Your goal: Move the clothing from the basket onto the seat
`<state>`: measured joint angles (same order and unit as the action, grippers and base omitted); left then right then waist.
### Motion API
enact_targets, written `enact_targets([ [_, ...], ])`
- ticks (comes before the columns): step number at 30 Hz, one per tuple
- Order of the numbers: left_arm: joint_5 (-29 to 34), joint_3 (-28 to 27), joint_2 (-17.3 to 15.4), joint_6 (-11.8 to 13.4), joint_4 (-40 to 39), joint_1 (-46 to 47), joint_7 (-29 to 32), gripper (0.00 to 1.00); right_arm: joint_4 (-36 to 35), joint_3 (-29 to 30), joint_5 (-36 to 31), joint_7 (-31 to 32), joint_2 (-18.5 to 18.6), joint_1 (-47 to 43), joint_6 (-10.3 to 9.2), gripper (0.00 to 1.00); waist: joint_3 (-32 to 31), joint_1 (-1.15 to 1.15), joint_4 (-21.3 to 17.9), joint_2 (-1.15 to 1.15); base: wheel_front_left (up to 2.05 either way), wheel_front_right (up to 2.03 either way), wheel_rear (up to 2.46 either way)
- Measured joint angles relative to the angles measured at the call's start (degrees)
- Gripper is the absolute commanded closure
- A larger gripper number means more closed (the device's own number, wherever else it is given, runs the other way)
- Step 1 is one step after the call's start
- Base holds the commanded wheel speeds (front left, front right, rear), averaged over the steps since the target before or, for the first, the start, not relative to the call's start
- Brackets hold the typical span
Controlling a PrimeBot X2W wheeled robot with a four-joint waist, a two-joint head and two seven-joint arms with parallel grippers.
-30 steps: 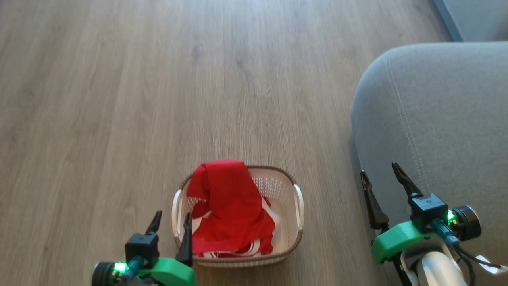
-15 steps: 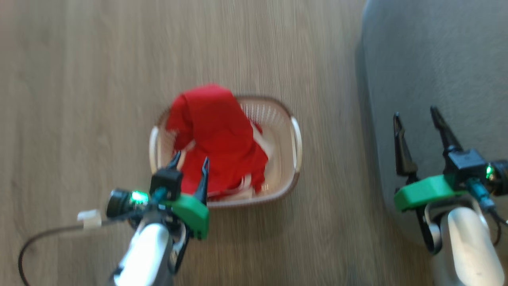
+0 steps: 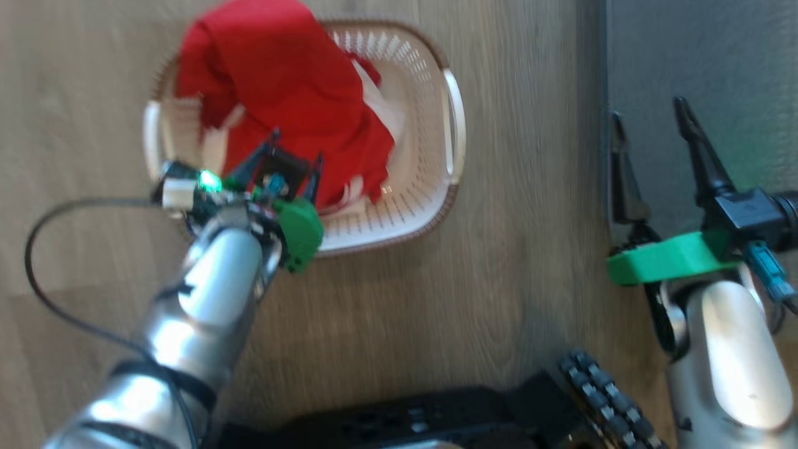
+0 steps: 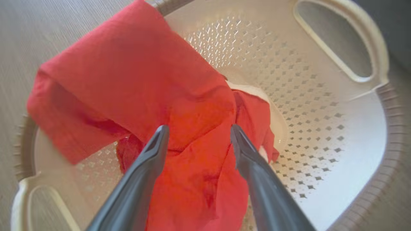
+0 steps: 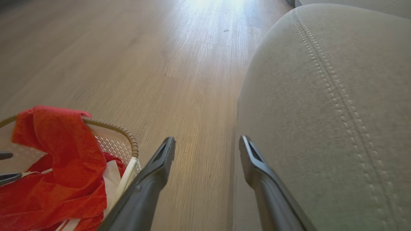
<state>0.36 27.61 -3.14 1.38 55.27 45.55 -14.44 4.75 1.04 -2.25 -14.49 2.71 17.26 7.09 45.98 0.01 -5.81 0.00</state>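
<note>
Light wood-plank floor (image 5: 128,64), with bright glare at its far end.

A grey-brown wood-look plank floor (image 5: 135,57) stretches away in long boards, their seams faint in the right wrist view. Bright light washes its far end to a pale glare (image 5: 212,4). A large grey fabric-upholstered seat (image 5: 321,102), round-cornered with a pale double stitch line (image 5: 324,67), rises beside it. In the head view a dark shadow (image 3: 592,125) lies on the floor along the seat's edge.
</note>
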Motion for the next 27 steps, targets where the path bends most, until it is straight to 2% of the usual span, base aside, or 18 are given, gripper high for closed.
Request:
enact_targets([
  [8, 3.24, 3.12, -1.37, -1.78, 12.00, 11.94, 0.00, 0.00, -1.31, -2.99, 3.19, -0.16, 0.00, 2.56, 0.00, 0.00, 8.02, 0.01, -4.01, 0.00, 0.00, 0.00, 0.00],
  [16, 3.23, 4.37, -0.70, -2.77, 17.74, 15.74, 0.22, 0.00, -3.32, -5.48, 4.86, -0.48, -0.51, 2.08, 0.51, 0.00, 11.44, -0.01, -8.62, 0.00, 0.00, 0.00, 0.00],
  [18, 3.33, 5.11, -0.68, -2.55, 18.17, 16.60, 1.54, 0.00, -3.82, -5.75, 5.20, -0.48, -0.54, 2.07, 0.51, 0.00, 11.94, -0.01, -9.09, 0.00, 0.00, 0.00, 0.00],
  [27, 4.71, 6.90, -0.82, 1.36, 18.94, 17.93, 10.43, 0.00, -5.58, -6.16, 5.84, -0.51, -0.55, 0.53, 0.49, 0.00, 13.02, -0.01, -9.62, 0.00, 0.00, 0.00, 0.00],
])
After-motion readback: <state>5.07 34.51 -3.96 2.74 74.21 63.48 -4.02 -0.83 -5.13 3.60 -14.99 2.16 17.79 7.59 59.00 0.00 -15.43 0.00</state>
